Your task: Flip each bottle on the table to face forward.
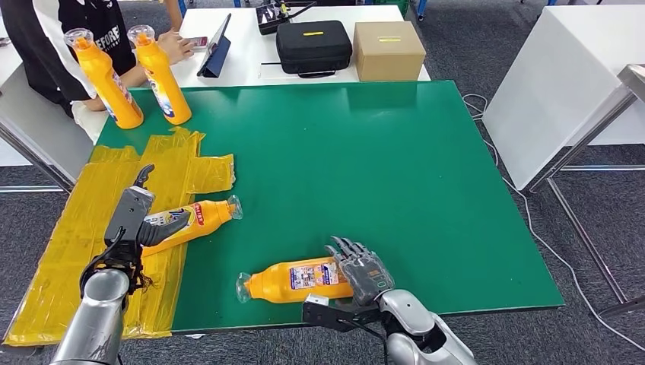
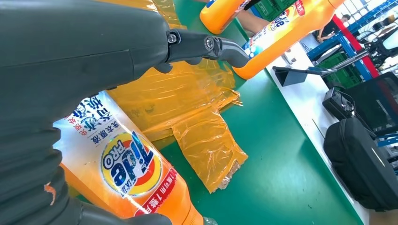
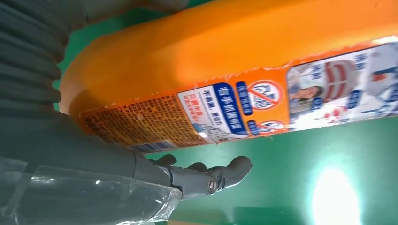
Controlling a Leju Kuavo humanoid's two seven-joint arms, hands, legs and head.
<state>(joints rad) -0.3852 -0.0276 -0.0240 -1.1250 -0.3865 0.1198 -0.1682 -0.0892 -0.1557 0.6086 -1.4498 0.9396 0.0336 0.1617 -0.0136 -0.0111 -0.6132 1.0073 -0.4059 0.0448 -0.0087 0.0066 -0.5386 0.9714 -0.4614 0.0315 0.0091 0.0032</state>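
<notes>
Two orange detergent bottles lie on the green table [image 1: 395, 175]. The left bottle [image 1: 199, 217] [image 2: 122, 164] lies on yellow film with its Tide front label up. My left hand [image 1: 139, 217] [image 2: 70, 56] covers its base, thumb across the body, one finger stretched away from it. The second bottle [image 1: 293, 280] [image 3: 211, 56] lies near the front edge with its back label up. My right hand [image 1: 363, 274] [image 3: 70, 154] reaches over its base; the thumb stands apart from it. Two more bottles [image 1: 106, 76] [image 1: 161, 72] stand upright at the far left.
Crumpled yellow film [image 1: 84, 228] covers the table's left side. A person [image 1: 61, 38] sits behind the upright bottles. A tablet [image 1: 215, 49], black case [image 1: 313, 46] and cardboard box [image 1: 388, 49] sit on the white table beyond. Another white table [image 1: 563, 68] stands to the right.
</notes>
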